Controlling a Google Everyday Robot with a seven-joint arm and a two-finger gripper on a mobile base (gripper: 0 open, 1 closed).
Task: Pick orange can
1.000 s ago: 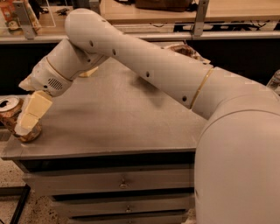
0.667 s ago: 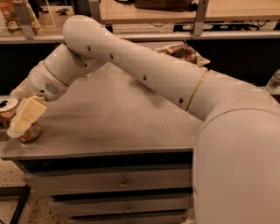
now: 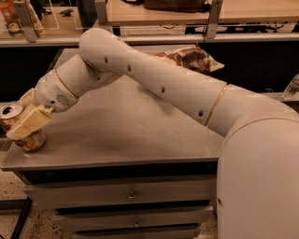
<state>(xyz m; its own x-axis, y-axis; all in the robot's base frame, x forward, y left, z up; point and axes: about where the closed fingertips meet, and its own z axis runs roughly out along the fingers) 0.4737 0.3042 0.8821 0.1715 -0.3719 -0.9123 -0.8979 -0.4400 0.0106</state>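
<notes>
The orange can (image 3: pixel 10 112) stands at the front left corner of the grey table (image 3: pixel 126 135). Its silver top with the pull-tab opening shows, and its orange-copper lower body shows below the gripper. My gripper (image 3: pixel 18 117) is low at that corner, around the can's middle, and hides part of its body. The can rests on the table top. My white arm (image 3: pixel 154 84) reaches across the table from the right.
A brown crinkly snack bag (image 3: pixel 189 58) lies at the table's back edge behind the arm. The table is a cabinet with drawers (image 3: pixel 131 196) in front. Shelving (image 3: pixel 154 14) with items runs along the back. The can is close to the table's left edge.
The gripper has moved left and slightly down, coming further around the can. The can has stayed in place.
</notes>
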